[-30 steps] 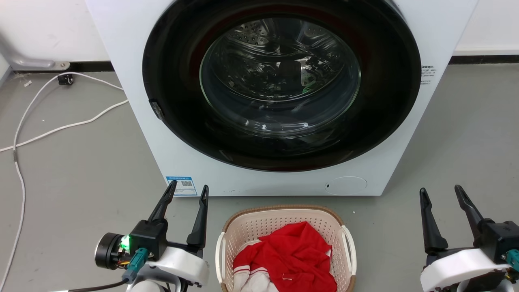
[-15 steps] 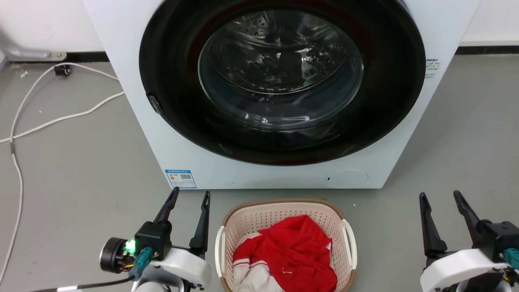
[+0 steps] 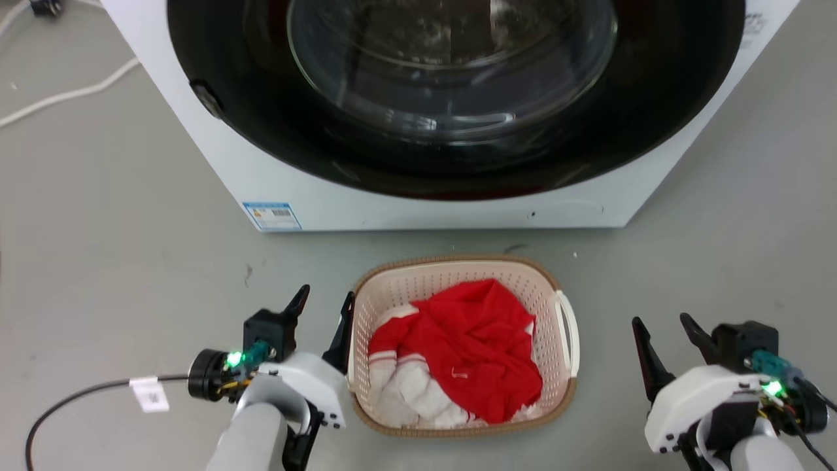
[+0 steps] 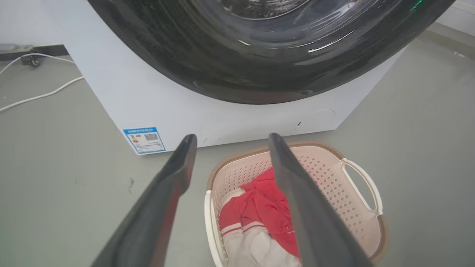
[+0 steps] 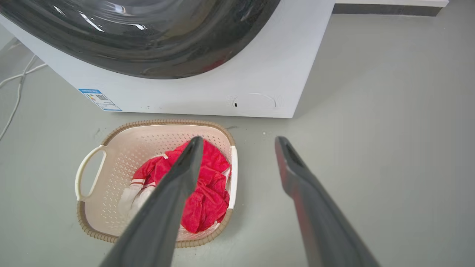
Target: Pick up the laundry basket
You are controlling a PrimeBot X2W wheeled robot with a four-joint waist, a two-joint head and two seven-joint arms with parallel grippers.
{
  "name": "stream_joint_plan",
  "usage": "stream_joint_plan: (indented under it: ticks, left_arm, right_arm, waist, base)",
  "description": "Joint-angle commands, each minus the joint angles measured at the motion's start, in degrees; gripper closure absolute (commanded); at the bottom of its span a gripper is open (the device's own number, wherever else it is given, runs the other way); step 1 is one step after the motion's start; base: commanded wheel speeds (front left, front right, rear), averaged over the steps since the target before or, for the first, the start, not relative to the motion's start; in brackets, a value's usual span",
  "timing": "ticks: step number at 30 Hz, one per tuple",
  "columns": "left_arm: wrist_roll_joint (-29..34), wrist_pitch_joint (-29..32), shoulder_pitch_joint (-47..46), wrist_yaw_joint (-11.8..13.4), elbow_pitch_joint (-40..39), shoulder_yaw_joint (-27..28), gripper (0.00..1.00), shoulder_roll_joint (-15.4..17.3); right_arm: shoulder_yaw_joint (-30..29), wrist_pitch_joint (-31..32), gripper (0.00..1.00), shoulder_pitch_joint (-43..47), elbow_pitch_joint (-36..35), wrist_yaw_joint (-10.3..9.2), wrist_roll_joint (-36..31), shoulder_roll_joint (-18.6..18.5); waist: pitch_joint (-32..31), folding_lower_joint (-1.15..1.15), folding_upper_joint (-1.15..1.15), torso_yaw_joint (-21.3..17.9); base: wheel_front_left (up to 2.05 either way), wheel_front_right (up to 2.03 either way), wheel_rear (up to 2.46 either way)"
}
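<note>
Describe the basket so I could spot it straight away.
Find the big white washing machine with its round dark door. On the grey floor just before it sits the laundry basket: cream, perforated, brown rim, white loop handles, red clothing inside.

A white washing machine (image 3: 405, 212) stands on grey floor (image 3: 118, 261) near a cable (image 3: 59, 98).

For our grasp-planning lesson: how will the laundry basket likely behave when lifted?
The laundry basket looks like stiff perforated plastic, so it should probably keep its shape. Holding only a red and white garment, it is likely light. Lifted by one loop handle alone, it would probably tip.
</note>
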Motion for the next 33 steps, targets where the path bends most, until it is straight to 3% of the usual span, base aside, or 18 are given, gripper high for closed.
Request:
stream_joint_plan:
  ticks: [1, 11, 21, 33]
  left_arm:
    - [-1.0, 0.1, -2.9, -0.4, 3.2, -0.2, 0.00, 0.4]
    - [-6.7, 3.9, -14.4, -0.8, 19.0, -3.8, 0.00, 2.3]
    - [-15.5, 8.5, -22.5, -0.8, 26.4, -10.8, 0.00, 6.0]
    - [-24.6, 13.1, -29.4, -0.8, 28.5, -18.3, 0.00, 9.4]
  right_arm:
    - [0.5, 0.4, 0.00, -2.7, 2.3, -0.04, 0.6, -0.8]
    - [4.8, -0.2, 0.00, -14.2, 18.5, -0.04, 3.1, -2.8]
    - [12.2, -2.3, 0.00, -27.4, 33.3, -0.04, 6.1, -2.4]
    - [17.3, -3.6, 0.00, -40.6, 48.7, -0.05, 8.5, -1.7]
  waist:
    - [4.3, 0.00, 0.00, -0.5]
    - [13.8, 0.00, 0.00, -1.9]
    - [22.0, 0.00, 0.00, -4.0]
    - [29.2, 0.00, 0.00, -4.5]
  base:
    - [0.00, 0.00, 0.00]
    - [0.00, 0.00, 0.00]
    - [0.00, 0.00, 0.00]
    - [0.00, 0.00, 0.00]
